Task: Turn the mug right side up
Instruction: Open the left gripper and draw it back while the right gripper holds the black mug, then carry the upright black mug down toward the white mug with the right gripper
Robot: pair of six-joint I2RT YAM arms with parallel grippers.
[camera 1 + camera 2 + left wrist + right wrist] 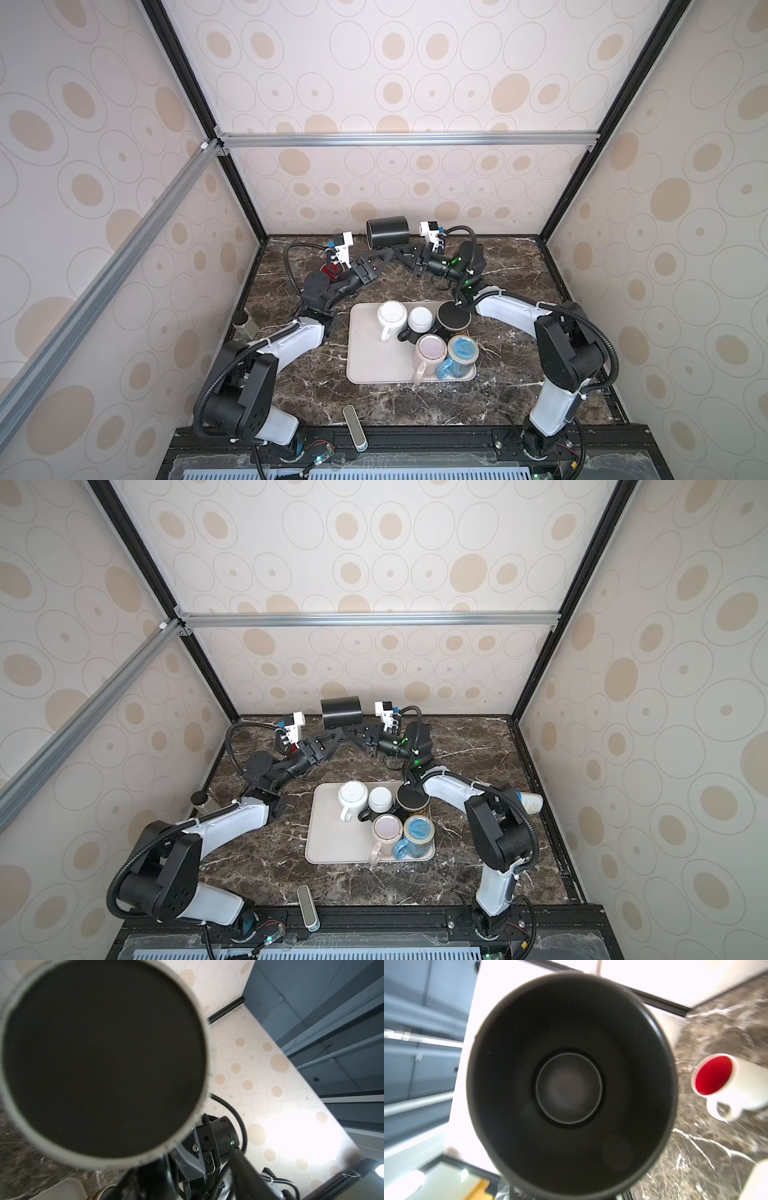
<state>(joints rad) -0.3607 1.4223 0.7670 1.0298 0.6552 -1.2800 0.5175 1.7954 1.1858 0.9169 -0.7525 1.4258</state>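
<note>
1. Black mug (387, 232): plain straight-walled cylinder, dark outside and inside, dull finish. Handle hidden in every view.
2. Base end, close up in the left wrist view (104, 1059): flat dark disc ringed by a pale foot rim (blurred at this range).
3. Mouth end, close up in the right wrist view (571, 1084): round open rim, dark inner wall, greyish circular floor at the bottom.
4. Location: held clear of the bench (519, 266) at the rear centre, near the back wall, between the two wrist cameras and just above both pincers. Well apart from the tray (365, 365), on its far side.
5. Orientation: lies on its side, neither upright nor inverted. Long axis roughly level, running left to right across both top views (340, 712). Base toward the left arm, mouth toward the right arm.
6. Right pincer (402, 251): closed, gripping the black mug from underneath (contact spot hidden by the mug's body).
7. Left pincer (381, 254): just below the mug's base end. Fingers (249, 1172) spread wide at the edge of the left wrist view, with nothing clamped between them. Contact with the mug: cannot tell.
8. Surroundings: five inverted mugs (432, 349) grouped on the tray's right half, bases up. Red-lined white mug (714, 1076) on the bench beside the left arm's wrist.
</note>
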